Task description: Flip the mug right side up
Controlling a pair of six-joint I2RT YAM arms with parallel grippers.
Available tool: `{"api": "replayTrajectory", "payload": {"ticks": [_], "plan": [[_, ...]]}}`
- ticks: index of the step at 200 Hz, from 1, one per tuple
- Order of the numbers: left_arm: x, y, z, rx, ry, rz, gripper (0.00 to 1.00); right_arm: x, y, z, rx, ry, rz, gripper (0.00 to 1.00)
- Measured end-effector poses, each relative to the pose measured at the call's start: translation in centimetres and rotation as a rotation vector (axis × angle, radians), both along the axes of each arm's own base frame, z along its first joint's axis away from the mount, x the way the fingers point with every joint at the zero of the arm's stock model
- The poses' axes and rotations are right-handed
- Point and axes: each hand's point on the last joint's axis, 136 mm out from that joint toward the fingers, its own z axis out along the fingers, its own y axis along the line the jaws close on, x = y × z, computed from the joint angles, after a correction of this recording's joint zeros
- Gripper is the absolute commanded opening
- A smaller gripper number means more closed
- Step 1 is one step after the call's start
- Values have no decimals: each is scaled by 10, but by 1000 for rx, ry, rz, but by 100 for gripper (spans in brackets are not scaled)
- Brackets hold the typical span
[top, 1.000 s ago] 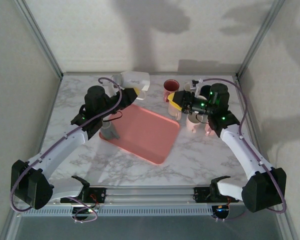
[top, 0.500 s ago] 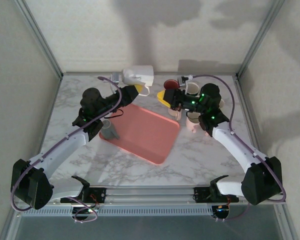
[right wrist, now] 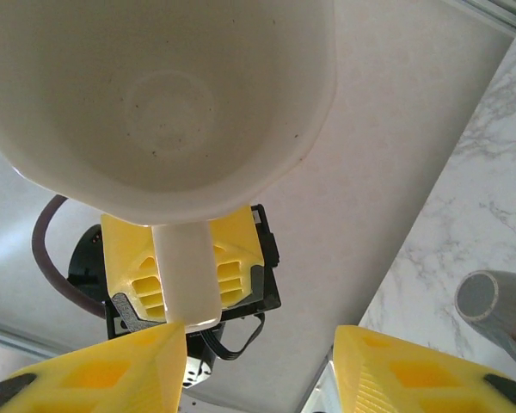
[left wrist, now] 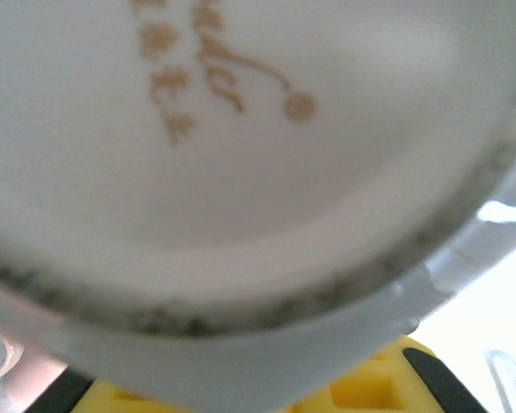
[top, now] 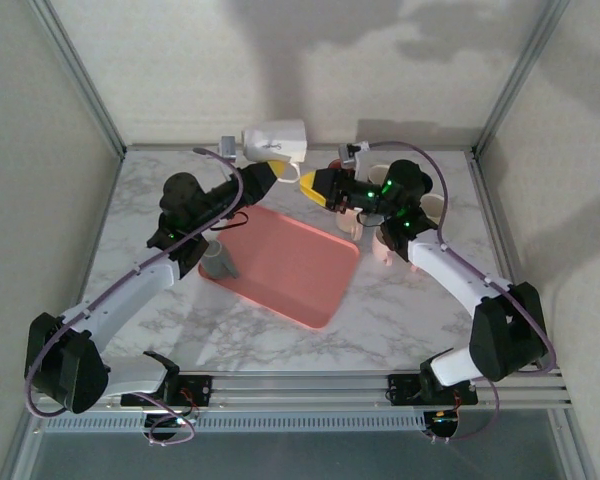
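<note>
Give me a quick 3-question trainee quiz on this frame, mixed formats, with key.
1. True or false: the left gripper holds the white mug by its handle, lifted off the table.
2. The right gripper is: A) shut on the mug; B) open, nothing between its fingers; C) shut and empty.
3. In the right wrist view, does the camera look at the mug's inside or at its base?
Key: 1 true; 2 B; 3 inside.
</note>
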Motion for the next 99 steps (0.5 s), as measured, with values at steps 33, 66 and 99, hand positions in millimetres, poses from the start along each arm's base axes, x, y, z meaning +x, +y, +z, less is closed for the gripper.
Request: {"api": "replayTrajectory", "payload": {"ticks": [33, 66, 99], "plan": [[0, 1, 2, -5, -8, 5, 0, -1, 0, 3, 8, -14, -1, 51], [2, 0, -1, 3, 10, 9, 0, -7, -3, 15, 19, -52, -1, 49], [3, -1, -4, 0, 21, 7, 0, -9, -2, 28, 39, -83, 4, 47]]}}
